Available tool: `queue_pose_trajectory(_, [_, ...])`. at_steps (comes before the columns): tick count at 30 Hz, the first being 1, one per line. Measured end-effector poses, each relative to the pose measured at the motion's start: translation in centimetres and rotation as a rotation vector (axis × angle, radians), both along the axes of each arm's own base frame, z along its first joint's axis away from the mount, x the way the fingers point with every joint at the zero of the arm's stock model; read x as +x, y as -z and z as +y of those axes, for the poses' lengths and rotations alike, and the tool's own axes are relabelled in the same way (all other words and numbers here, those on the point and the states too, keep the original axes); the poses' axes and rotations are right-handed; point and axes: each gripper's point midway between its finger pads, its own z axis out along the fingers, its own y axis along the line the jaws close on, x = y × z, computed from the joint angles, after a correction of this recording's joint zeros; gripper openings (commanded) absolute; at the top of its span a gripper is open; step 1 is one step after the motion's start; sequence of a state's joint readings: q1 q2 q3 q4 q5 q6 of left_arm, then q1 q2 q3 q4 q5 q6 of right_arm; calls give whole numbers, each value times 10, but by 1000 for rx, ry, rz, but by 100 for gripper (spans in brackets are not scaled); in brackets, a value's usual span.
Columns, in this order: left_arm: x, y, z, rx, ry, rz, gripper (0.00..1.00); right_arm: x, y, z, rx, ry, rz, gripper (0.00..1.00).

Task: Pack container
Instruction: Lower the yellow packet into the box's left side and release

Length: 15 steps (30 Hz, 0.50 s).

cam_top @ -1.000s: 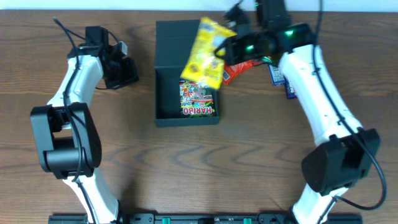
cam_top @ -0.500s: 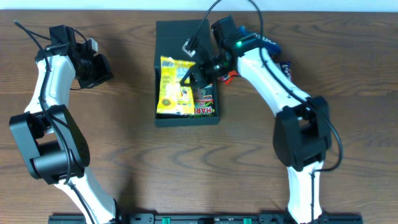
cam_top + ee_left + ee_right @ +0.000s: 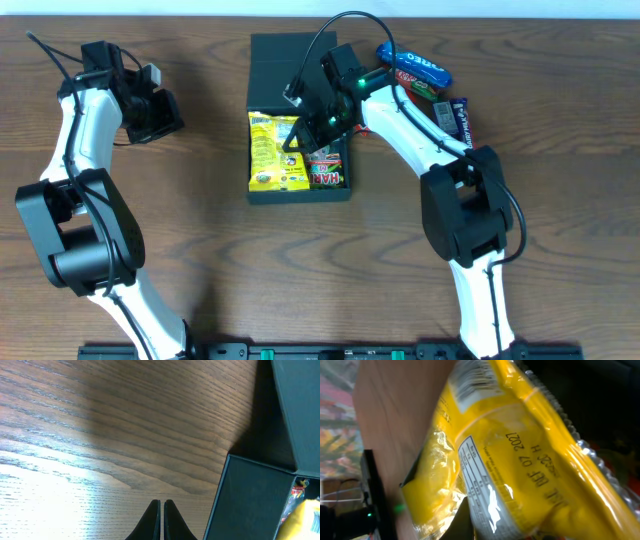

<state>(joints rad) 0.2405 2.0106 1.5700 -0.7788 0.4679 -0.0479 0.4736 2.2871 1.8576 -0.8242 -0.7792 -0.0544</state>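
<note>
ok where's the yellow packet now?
Overhead view: the yellow packet sits in the left half of the container, beside the Haribo bag, with the right claw shut on its upper right corner.

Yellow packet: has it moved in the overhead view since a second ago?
Yes. The yellow packet moved down-left, from over the container's lid into its left half.

Inside the container [image 3: 282, 70] we see a yellow packet [image 3: 275, 155] filling its left half and a Haribo packet [image 3: 330, 178] along its right wall. The right gripper [image 3: 302, 138] sits over the container's middle, seemingly pinching the yellow packet. The left gripper [image 3: 160, 118] hovers well left of the container.
</note>
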Motion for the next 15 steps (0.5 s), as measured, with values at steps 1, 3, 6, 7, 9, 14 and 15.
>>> queue_pose_trajectory(1, [0,0,0,0,0,0,6,1,1,-1,-9,4,-5,1])
queue_pose_trajectory(3, [0,0,0,0,0,0,6,3,3,-2,-23,11,-12,1])
queue_pose_trajectory(6, [0,0,0,0,0,0,6,6,6,-2,-29,16,-22,1])
queue_pose_trajectory(7, [0,0,0,0,0,0,6,6,7,-1,-29,17,-22,1])
queue_pose_trajectory(9, [0,0,0,0,0,0,6,5,9,0,-31,15,-17,1])
queue_pose_trajectory(14, [0,0,0,0,0,0,6,3,15,1,-40,14,-6,1])
queue_pose_trajectory(15, [0,0,0,1,0,-1,6,3,16,1,-41,15,-4,1])
